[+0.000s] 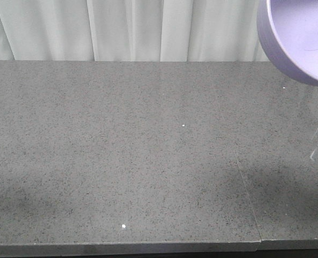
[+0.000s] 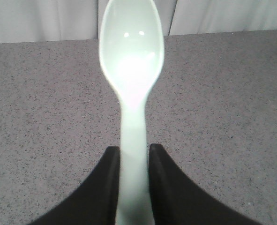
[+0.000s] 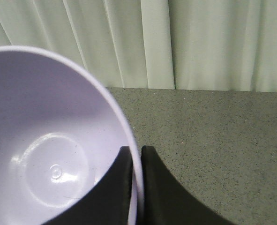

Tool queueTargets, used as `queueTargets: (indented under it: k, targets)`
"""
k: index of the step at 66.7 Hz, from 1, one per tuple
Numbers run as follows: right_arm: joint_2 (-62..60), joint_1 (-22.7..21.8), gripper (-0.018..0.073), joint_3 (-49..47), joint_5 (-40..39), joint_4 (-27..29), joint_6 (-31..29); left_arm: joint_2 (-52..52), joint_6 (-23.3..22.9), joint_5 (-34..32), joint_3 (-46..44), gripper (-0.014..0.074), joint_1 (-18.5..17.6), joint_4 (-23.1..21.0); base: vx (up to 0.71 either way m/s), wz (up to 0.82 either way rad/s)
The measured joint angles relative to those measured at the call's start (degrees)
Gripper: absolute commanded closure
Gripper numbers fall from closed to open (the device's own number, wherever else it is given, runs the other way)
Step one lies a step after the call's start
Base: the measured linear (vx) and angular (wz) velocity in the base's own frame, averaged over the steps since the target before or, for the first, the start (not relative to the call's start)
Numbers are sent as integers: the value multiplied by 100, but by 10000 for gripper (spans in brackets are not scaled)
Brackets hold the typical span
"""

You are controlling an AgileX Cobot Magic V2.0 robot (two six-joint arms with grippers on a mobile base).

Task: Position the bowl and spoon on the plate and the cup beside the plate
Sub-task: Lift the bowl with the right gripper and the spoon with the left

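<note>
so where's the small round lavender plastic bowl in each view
Front view: small round lavender plastic bowl, top right corner, cut off.
Left wrist view: not in it.
Right wrist view: lower left, rim pinched by the right gripper.
Shared: grey speckled countertop, white curtain behind.

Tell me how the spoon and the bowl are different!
The spoon is pale mint green; the bowl is light purple. The spoon is long and thin with an oval head; the bowl is round and deep. The left gripper pinches the spoon by its handle; the right gripper pinches the bowl by its rim. Both are smooth, empty and held over the grey counter.
</note>
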Motion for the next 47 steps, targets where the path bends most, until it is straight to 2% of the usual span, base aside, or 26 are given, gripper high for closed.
queueTargets:
  k: [47]
  targets:
    - [0, 0, 569, 0, 2, 0, 0, -2, 0, 0, 0, 603, 0, 0, 0, 0]
